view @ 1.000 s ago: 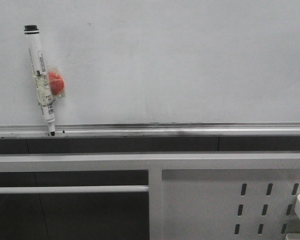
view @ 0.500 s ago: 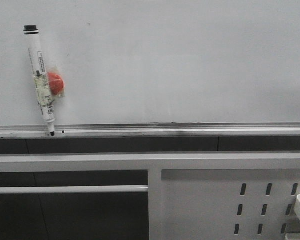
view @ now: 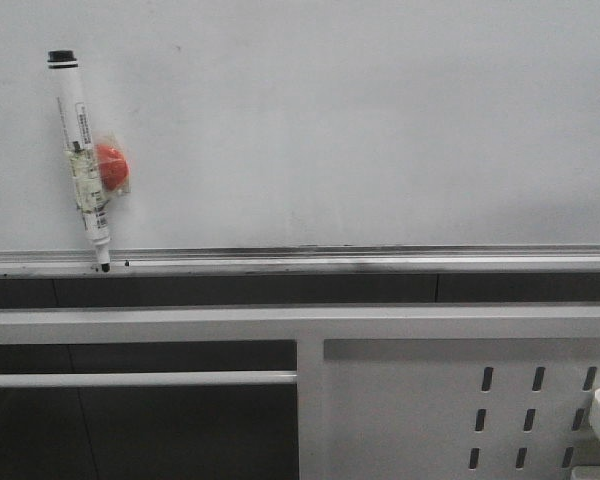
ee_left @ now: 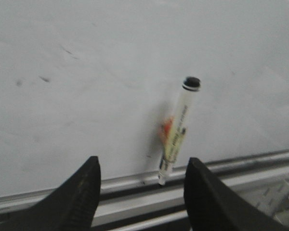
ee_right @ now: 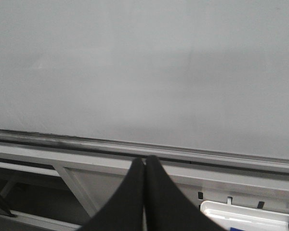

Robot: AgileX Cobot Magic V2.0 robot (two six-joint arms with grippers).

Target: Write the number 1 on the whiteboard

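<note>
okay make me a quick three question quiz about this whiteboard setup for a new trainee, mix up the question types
1. True or false: the number 1 is already drawn on the whiteboard.
2. Multiple choice: where does the tip of the marker pen sit? A) on the board's bottom rail; B) in the left gripper; C) on the perforated panel.
3. Fill in: the right gripper has its jaws ____, while the left gripper's are apart.

Key
1. False; no black stroke shows on the board in any view.
2. A; the pen leans against the board beside a red object, ahead of the empty left gripper.
3. Shut.
</note>
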